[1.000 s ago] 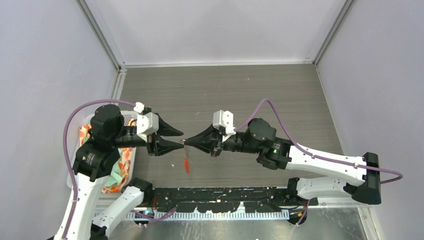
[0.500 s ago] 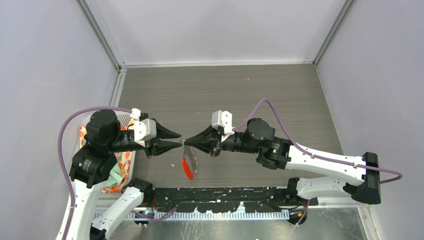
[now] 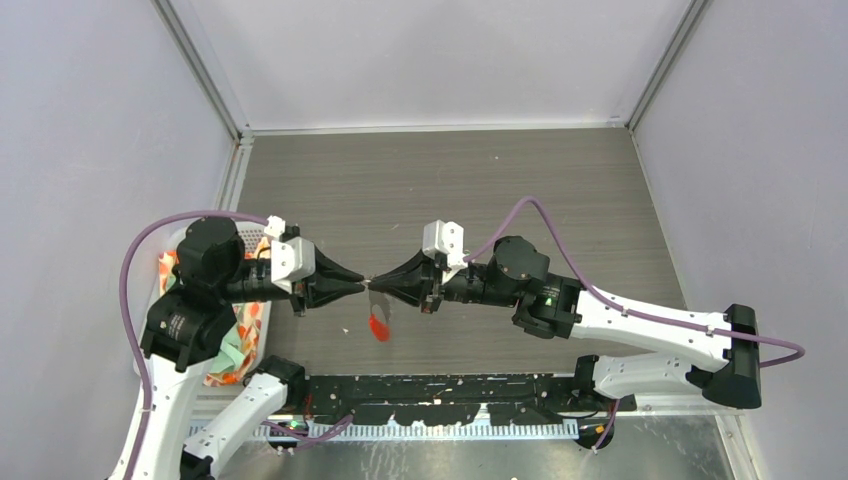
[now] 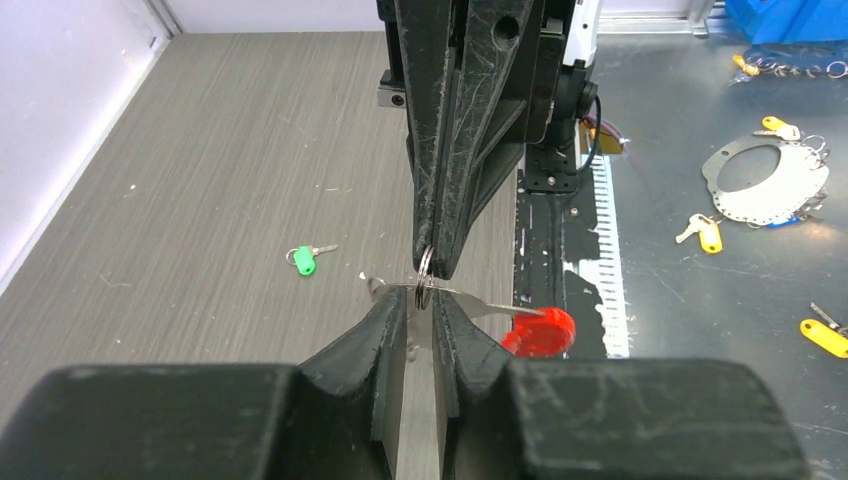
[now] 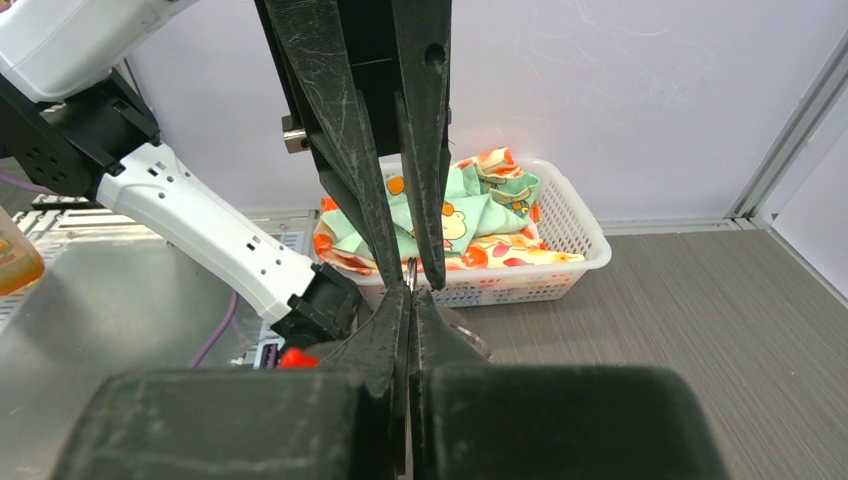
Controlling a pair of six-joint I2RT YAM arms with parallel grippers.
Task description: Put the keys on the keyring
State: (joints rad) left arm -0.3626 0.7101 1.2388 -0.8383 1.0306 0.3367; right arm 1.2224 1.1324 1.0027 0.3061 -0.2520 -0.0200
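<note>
Keyring (image 4: 424, 278) position: suspended above the table (image 3: 450, 190) toward its near edge, at the point where the two arms meet tip to tip. A flat silver strip (image 4: 475, 302) runs from the ring to a red tag (image 4: 538, 330), which hangs below the ring on the side nearest the arm bases. Right gripper (image 4: 432, 262): fully closed, with the thin metal loop pinched edge-on between its fingertips; in the right wrist view the loop projects just past the closed tips. Left gripper (image 4: 420, 300): jaws drawn narrow on either side of the lower part of the same loop, with a slim gap visible between the fingers. Whether its pads press on the metal cannot be determined. At the left of the table, beside the left arm, a white basket (image 5: 585, 250) holds a patterned cloth (image 5: 470, 215). Farther out on the table surface, well apart from both grippers, the green key (image 4: 305, 259) lies flat with its blade pointing away from its plastic head. No gripper is in contact with it.
</note>
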